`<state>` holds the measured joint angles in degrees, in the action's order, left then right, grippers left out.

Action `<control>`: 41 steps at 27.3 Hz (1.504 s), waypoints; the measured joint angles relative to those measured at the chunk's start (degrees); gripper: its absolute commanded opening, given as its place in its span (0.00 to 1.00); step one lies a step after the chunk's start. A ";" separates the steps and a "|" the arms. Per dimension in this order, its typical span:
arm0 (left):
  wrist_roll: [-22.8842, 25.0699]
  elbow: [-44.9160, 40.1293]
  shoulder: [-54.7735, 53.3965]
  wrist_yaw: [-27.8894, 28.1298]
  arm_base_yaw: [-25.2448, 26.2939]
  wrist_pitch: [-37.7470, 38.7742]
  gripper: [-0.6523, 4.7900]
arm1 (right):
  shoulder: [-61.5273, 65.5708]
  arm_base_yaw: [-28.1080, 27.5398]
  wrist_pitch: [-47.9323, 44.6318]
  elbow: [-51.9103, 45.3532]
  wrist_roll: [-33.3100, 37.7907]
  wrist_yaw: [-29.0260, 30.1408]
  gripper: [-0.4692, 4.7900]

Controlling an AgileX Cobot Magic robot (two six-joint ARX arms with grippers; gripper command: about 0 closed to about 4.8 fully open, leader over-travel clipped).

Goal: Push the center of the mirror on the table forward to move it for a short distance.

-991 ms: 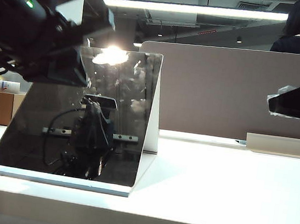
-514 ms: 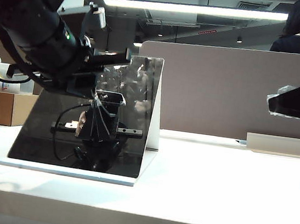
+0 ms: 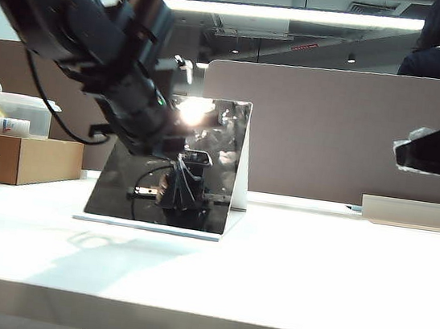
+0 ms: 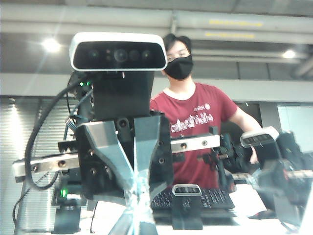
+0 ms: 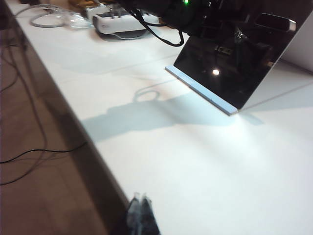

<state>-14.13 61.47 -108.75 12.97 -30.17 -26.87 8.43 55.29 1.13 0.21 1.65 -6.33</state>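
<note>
Left gripper [image 4: 138, 215], fingers pressed together, tip against the mirror [image 3: 203, 170] face near its centre, far-left on the table [image 3: 310, 282]. Push axis runs straight away. Right gripper [image 5: 141, 208], also closed, idles well apart.

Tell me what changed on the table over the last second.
The mirror slid away from the exterior camera across the table, ending farther back and to the right, pushed by the left hand, whose arm followed it with fingers together against the glass. Nothing was grasped or released. The right hand stayed off to the right, shut; the cardboard box stayed put.
</note>
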 measured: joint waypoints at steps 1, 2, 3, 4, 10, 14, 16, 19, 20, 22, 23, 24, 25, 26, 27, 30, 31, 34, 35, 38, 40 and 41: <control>0.04 1.38 -1.29 -0.09 0.02 0.02 0.11 | 0.09 -0.59 -0.04 0.00 -0.02 0.00 0.08; 0.20 5.27 -4.76 -0.13 0.33 -0.09 0.11 | 0.39 -2.14 -0.04 0.00 0.00 0.07 0.08; 0.17 6.64 -6.03 -0.28 0.46 -0.17 0.11 | 0.55 -2.97 -0.09 0.00 0.00 0.04 0.08; 0.17 9.64 -8.55 -0.35 0.96 -0.09 0.11 | 1.20 -4.94 -0.11 0.00 -0.02 -0.02 0.08; 0.42 24.68 -19.26 -2.54 3.54 1.05 0.11 | 2.08 -16.39 -0.04 0.00 0.00 0.02 0.08; 0.94 31.74 -23.54 -3.89 5.29 2.49 0.11 | 1.99 -24.44 0.00 0.00 0.00 -0.11 0.08; 2.34 36.11 -26.34 -4.22 6.05 2.67 0.11 | 0.92 -26.62 0.02 0.00 -0.02 -0.04 0.08; 3.43 41.38 -29.86 -4.90 6.88 2.69 0.11 | 0.04 -31.04 -0.13 0.00 0.00 -0.11 0.08; 3.54 42.71 -30.80 -5.01 7.10 2.62 0.11 | 0.04 -32.17 -0.11 0.00 0.00 -0.09 0.08; 3.63 45.62 -32.70 -5.27 7.45 2.71 0.11 | 0.04 -34.40 -0.13 0.00 0.00 -0.09 0.08; 3.63 47.39 -33.90 -5.35 7.63 2.73 0.11 | 0.02 -35.21 -0.13 0.02 -0.02 -0.09 0.08; 3.63 48.17 -34.47 -5.44 7.69 2.78 0.11 | -0.02 -35.76 -0.11 0.00 0.00 -0.09 0.08; 3.63 48.52 -34.60 -5.49 7.85 3.17 0.11 | -0.37 -36.28 -0.09 0.00 -0.02 -0.09 0.08; 3.63 48.74 -34.58 -5.55 7.89 3.58 0.11 | -0.61 -36.57 -0.17 0.00 0.00 -0.09 0.08; 3.63 48.74 -34.58 -5.55 8.02 3.56 0.11 | -0.70 -36.59 -0.11 0.00 0.00 -0.09 0.08; 3.85 48.74 -34.58 -6.47 8.66 4.00 0.11 | -0.74 -36.59 -0.13 0.00 0.00 -0.09 0.08; 3.85 48.74 -34.27 -8.13 9.01 5.40 0.11 | -0.81 -36.59 -0.13 0.00 0.00 -0.09 0.08; 4.57 48.65 -30.91 -10.47 8.94 12.13 0.11 | -1.46 -36.61 0.07 0.00 0.00 -0.09 0.08; 5.18 48.65 -28.81 -10.93 8.55 14.03 0.11 | -2.08 -36.63 0.00 0.00 0.00 -0.07 0.08; 5.73 48.70 -21.70 -13.33 7.52 19.82 0.11 | -3.08 -36.70 -0.15 0.00 0.00 -0.09 0.08; 6.23 48.72 -17.31 -17.86 7.43 24.50 0.11 | -3.98 -36.72 0.00 0.00 0.00 -0.09 0.08; 6.47 48.13 -14.16 -21.14 7.54 28.02 0.11 | -5.03 -36.72 0.04 0.00 0.00 -0.09 0.08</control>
<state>-7.66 109.60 -122.91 -8.16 -22.63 1.15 3.40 18.57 1.17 0.21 1.65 -6.42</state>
